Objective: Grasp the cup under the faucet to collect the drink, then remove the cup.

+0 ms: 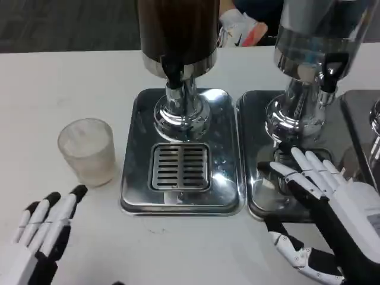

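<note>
A frosted translucent cup [88,151] stands upright on the white table, left of the middle dispenser's steel base [181,148]. The dark drink dispenser [177,29] rises above that base, and its black faucet [173,72] hangs over the slotted drip grate [180,167], which has nothing on it. My left hand [43,228] lies at the bottom left with fingers stretched out, below the cup and apart from it. My right hand [332,202] hovers over the right dispenser's tray, fingers spread, holding nothing.
A second dispenser [314,41] with a clear tank stands on its own steel tray [255,178] at the right. Part of a third chrome base [373,124] shows at the right edge. Bare white table [47,83] lies left and in front.
</note>
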Robot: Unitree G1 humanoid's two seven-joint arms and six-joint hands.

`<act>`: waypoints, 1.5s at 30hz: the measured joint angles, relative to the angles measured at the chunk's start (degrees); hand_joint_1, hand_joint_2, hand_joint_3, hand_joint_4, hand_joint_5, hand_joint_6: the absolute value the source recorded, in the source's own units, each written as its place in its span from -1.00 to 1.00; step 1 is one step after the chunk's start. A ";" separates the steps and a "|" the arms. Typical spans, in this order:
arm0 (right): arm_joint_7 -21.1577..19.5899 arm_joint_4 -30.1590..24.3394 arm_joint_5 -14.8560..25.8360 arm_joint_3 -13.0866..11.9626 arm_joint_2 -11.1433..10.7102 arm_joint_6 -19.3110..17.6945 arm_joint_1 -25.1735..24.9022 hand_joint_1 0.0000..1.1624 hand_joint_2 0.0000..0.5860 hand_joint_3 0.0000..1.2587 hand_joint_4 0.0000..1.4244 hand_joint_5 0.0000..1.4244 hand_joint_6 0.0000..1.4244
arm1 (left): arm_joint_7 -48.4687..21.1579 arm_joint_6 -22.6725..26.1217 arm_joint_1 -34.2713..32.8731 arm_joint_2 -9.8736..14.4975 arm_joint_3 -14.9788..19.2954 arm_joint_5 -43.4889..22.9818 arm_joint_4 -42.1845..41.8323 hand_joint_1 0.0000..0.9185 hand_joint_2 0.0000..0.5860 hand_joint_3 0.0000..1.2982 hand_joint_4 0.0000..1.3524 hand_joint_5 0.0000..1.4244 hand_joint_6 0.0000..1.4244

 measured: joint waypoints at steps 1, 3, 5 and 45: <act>0.00 -0.01 -0.04 0.14 0.03 0.06 0.00 -0.19 0.70 -0.69 -1.00 -1.00 -1.00 | 0.83 -0.10 -0.55 -0.07 0.12 -0.65 0.39 -1.00 -0.73 -1.00 -1.00 -1.00 -1.00; -0.01 -0.02 -0.11 0.38 0.17 0.12 0.00 -0.19 0.70 -0.68 -1.00 -1.00 -0.99 | 1.97 -0.16 -1.28 -0.08 0.20 -1.45 1.16 -1.00 -0.77 -1.00 -1.00 -1.00 -1.00; -0.03 -0.02 -0.12 0.64 0.34 0.26 -0.01 -0.19 0.70 -0.67 -1.00 -1.00 -0.98 | 2.37 -0.13 -2.41 -0.08 0.22 -1.63 1.93 -1.00 -0.79 -1.00 -1.00 -1.00 -1.00; -0.22 1.62 -0.28 6.26 2.47 3.39 -4.62 -0.23 0.73 -0.49 -0.87 -0.91 -0.91 | -1.81 0.48 -42.22 8.44 -6.30 -19.88 45.89 -0.93 -0.92 -1.00 -1.00 -0.87 -0.93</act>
